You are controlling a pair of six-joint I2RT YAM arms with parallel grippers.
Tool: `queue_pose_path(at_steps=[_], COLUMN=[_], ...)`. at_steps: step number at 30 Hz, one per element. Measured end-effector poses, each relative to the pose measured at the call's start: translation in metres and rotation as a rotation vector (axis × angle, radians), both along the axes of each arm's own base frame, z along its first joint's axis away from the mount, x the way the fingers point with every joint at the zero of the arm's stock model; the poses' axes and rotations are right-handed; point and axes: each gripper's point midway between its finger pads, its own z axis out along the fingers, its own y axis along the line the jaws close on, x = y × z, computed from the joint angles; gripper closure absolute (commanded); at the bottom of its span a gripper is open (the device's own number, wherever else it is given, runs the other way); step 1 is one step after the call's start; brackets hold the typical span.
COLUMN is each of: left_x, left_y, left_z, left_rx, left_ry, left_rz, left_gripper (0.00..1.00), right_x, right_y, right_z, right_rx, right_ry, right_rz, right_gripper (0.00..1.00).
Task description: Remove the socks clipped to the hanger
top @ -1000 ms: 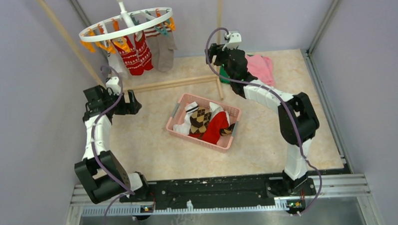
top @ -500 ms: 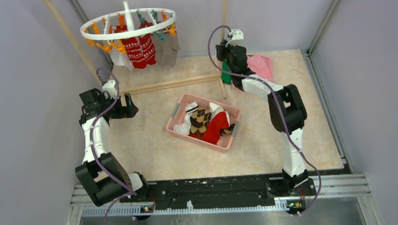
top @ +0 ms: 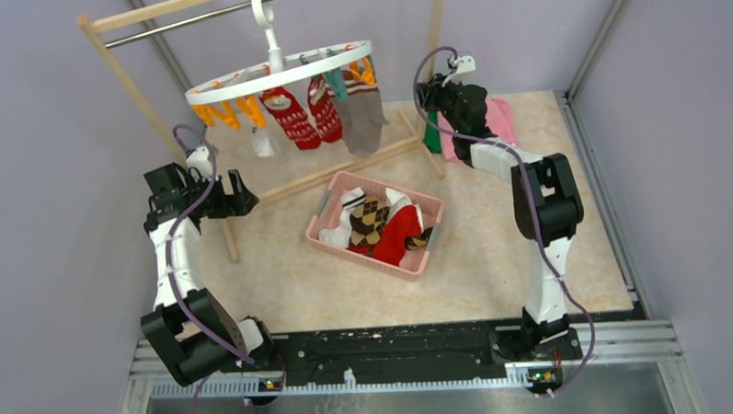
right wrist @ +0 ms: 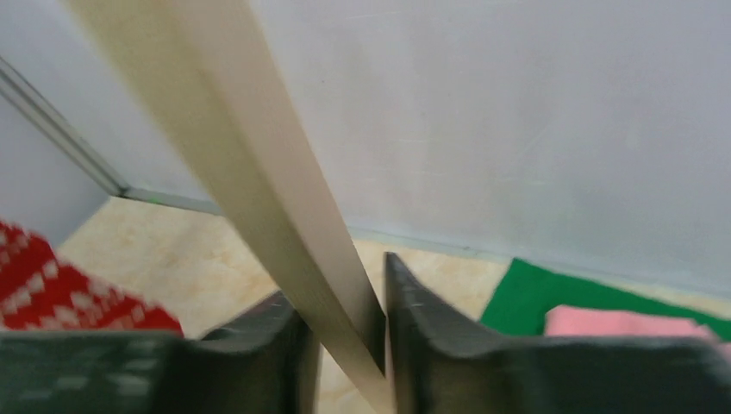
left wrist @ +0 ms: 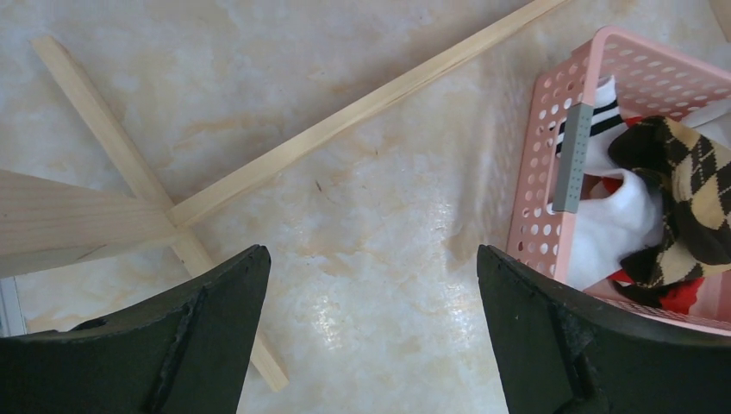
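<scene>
Big change: right tool (right wrist: 346, 341) clamped onto upright of wooden rack (right wrist: 250, 164), rack pulled toward frame centre. Hanger (top: 280, 70) plus socks (top: 295, 117) now upper middle of top view, nearer arms, so probably easier reach. Left tool (left wrist: 371, 332) wide open, empty, above desk (left wrist: 362, 129) beside pink basket (left wrist: 552, 103). Only right wrist view shows the pinch. Only top view shows socks clipped on.

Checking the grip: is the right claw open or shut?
Shut: the right claw clamps the rack post on both sides.
</scene>
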Motion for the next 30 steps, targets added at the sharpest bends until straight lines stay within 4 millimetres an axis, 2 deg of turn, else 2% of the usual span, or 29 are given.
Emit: queue_pose_path(at_steps=[3, 6, 8, 13, 17, 19, 24, 26, 30], left_x=[0.001, 0.003, 0.004, 0.003, 0.001, 0.001, 0.001, 0.000, -0.006], left_y=[-0.006, -0.014, -0.020, -0.035, -0.041, -0.043, -0.046, -0.047, -0.054], left_z=[0.008, 0.016, 0.023, 0.031, 0.034, 0.035, 0.038, 0.039, 0.038], left_rx=[-0.031, -0.069, -0.089, -0.137, -0.164, -0.173, -0.197, -0.208, -0.250], left_ry=[-0.022, -0.052, -0.081, -0.125, -0.135, -0.140, -0.144, -0.141, -0.117], left_rz=[-0.015, -0.043, -0.073, -0.153, -0.184, -0.192, -0.198, -0.201, -0.216], left_gripper=[0.03, 0.03, 0.03, 0.05, 0.05, 0.05, 0.05, 0.05, 0.06], right_x=[-0.006, -0.015, -0.026, -0.059, -0.089, -0.104, -0.145, -0.156, -0.157], right_y=[0.007, 0.018, 0.022, 0.015, 0.010, 0.015, 0.067, 0.085, 0.119], right_z=[-0.001, 0.005, 0.006, 0.008, 0.030, 0.046, 0.071, 0.073, 0.068], right_rx=[0.048, 0.083, 0.095, 0.110, 0.140, 0.152, 0.160, 0.161, 0.158], right_ry=[0.052, 0.082, 0.099, 0.127, 0.090, 0.048, -0.047, -0.070, -0.114], right_rz=[0.023, 0.043, 0.045, 0.042, 0.067, 0.097, 0.302, 0.375, 0.510], right_gripper=[0.41, 0.23, 0.03, 0.01, 0.01, 0.01, 0.01, 0.01, 0.04])
